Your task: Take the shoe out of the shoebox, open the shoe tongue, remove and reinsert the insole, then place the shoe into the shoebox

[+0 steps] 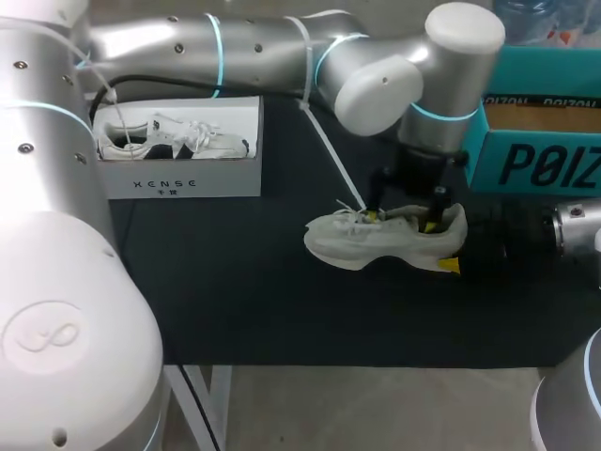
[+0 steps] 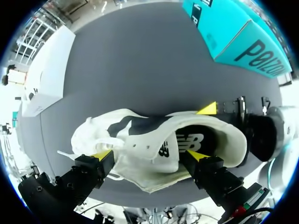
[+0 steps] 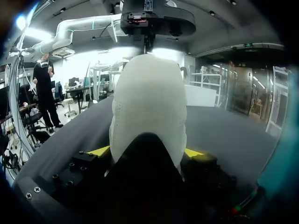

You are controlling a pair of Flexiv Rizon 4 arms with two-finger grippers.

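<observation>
A white sneaker (image 1: 376,240) lies on the dark table mat, toe to the left and heel to the right. My left arm reaches across from the left, and its gripper (image 1: 402,221) stands open over the shoe's mouth. In the left wrist view one fingertip (image 2: 100,156) sits by the laces and the other (image 2: 196,156) is inside the opening on the dark insole (image 2: 194,140). My right gripper (image 1: 455,240) comes in from the right and is shut on the heel (image 3: 147,98), with a yellow tip on each side. The teal shoebox (image 1: 535,141) stands behind, at the right.
A white open box (image 1: 183,174) at the back left holds a second sneaker (image 1: 174,139). The mat's front edge (image 1: 376,362) runs well below the shoe. A white cable (image 1: 329,150) hangs from my left arm down to the shoe.
</observation>
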